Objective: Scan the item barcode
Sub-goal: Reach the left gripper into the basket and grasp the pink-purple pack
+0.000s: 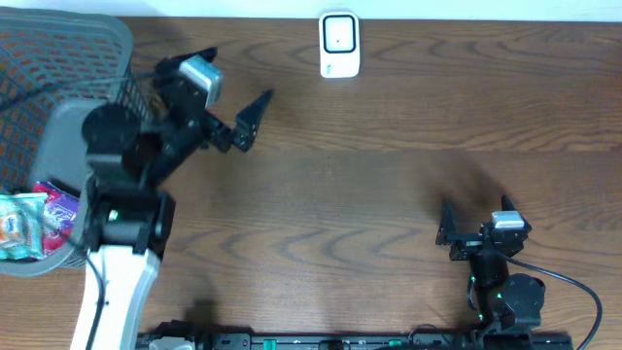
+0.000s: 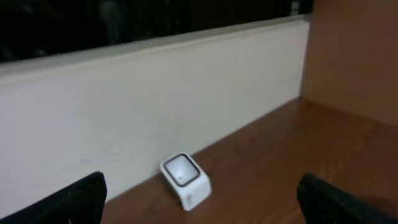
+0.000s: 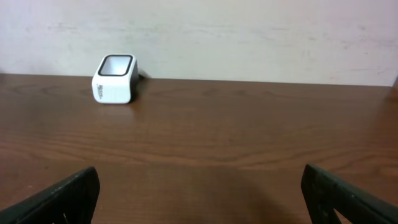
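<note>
Left fingers point(image 1: 255, 114) and right fingers point(image 1: 447, 229) spread wide, nothing held. Task looks unstarted: packets point(image 1: 29, 222) lie in basket point(image 1: 58, 49), far left; scanner point(image 1: 339, 44) at top centre of desk point(image 1: 389, 175). Pick-up and scan remain. Left arm point(image 1: 126, 146) reaches from the left edge toward the scanner, wrist tilted; right arm point(image 1: 510, 292) sits low, lower right, facing it.
</note>
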Tool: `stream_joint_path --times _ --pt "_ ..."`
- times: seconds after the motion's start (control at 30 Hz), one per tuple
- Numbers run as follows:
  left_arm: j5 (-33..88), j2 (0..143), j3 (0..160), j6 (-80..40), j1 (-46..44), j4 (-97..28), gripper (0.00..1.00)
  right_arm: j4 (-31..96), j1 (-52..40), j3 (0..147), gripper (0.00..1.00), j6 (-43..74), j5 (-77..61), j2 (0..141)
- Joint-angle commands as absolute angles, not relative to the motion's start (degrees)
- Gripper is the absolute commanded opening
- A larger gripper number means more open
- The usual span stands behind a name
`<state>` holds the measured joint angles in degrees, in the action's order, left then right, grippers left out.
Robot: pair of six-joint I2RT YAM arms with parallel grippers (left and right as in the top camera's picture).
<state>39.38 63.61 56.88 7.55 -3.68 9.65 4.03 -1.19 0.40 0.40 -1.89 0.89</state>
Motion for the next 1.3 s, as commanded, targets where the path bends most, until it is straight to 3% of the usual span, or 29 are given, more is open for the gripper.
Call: stream_joint_path --times 0.0,0.1,0.3,0.4,0.63,0.9,1.27 --pt "40.23 67.29 63.88 -3.51 -0.84 9.89 0.98 4.25 -0.80 0.32 0.99 0.36 -2.04 0.71" --pt "39.35 70.04 72.36 -6.79 3.73 5.17 0.98 4.25 -0.80 0.32 0.99 0.38 -2.04 0.71" --pt "27.57 78.76 96.64 -6.74 14.83 -19.73 0.98 4.25 -0.80 0.32 0.99 0.38 -2.04 0.71" --pt "29.65 82.41 102.83 -6.72 19.22 -23.49 0.97 4.25 -0.80 0.32 0.99 0.36 -2.04 0.71" --pt "29.41 85.54 103.09 -6.74 23.20 -30.57 0.98 4.25 -0.80 0.32 0.99 0.38 -2.04 0.71" --pt "-8.97 89.14 102.59 -33.23 25.85 -47.83 0.98 4.27 -0.80 0.32 0.99 0.38 -2.04 0.71" --pt "-17.17 102.50 101.62 -37.15 25.98 -61.56 0.98 4.25 -0.80 0.32 0.99 0.36 -2.04 0.71"
